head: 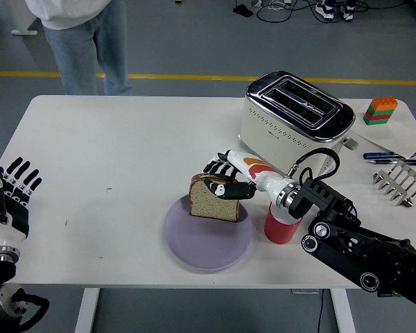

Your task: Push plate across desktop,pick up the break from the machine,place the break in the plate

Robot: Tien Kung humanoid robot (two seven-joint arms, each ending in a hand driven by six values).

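Head view, you see white table (111,152), person (83,41) standing at far side. Toaster (295,114) far right. Purple plate (208,232) near front edge. Bread slice (213,198) upright, bottom edge on plate, right hand (229,179) fingers just above its top. Red cup (281,223) beside plate. Left hand (10,198) fingers spread, holding nothing, resting at left edge.

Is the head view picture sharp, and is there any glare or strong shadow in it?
Head view: sharp all over, with even, soft light. The toaster shows bright reflections on its shiny top. Only a faint shadow lies under the plate, beside the right robot hand at the bread. The left robot hand at the edge is also in focus.
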